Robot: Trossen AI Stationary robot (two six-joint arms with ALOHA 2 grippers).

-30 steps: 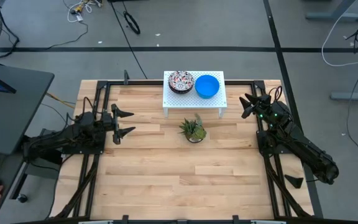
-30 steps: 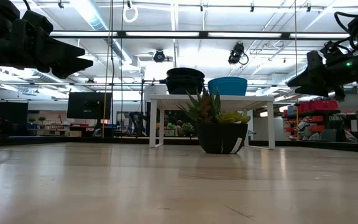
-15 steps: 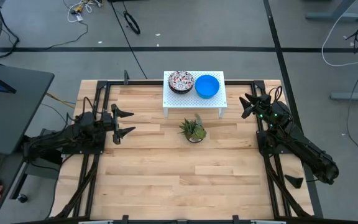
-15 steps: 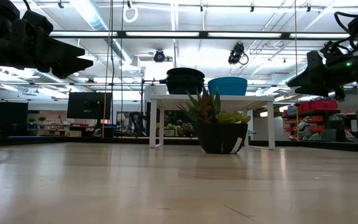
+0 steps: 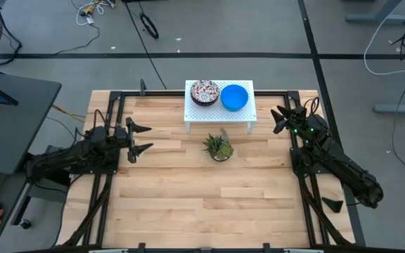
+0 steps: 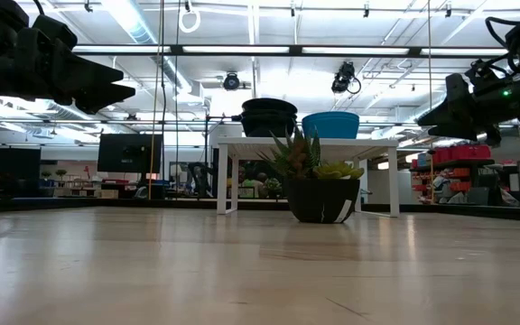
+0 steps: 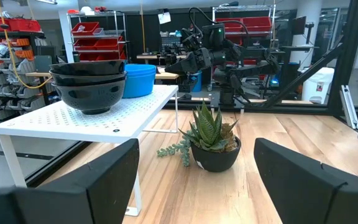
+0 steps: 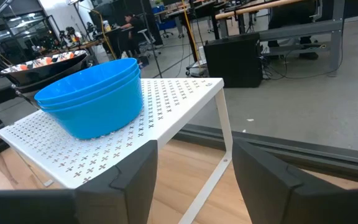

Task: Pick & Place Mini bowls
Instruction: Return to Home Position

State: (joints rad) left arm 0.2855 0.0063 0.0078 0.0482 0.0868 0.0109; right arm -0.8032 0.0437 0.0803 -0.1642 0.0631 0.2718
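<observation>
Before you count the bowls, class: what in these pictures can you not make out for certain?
- Blue bowls: nested; the right wrist view shows stacked rims, the exact number stays hidden.
- Patterned bowls: stacked; the left wrist view shows only dark outsides, and the high view only the top one.
- Plant: hides the middle of the shelf in the low view.
- Left gripper and right gripper: cut off by the low view's edges.

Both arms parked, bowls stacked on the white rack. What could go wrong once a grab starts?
1. The blue bowls are nested; lifting the top one may drag the one below along.
2. The patterned bowls sit right beside them on the white rack, so open fingers may bump that stack.
3. The potted plant stands in front of the rack; a low approach by the left gripper or the right gripper could clip it.
</observation>
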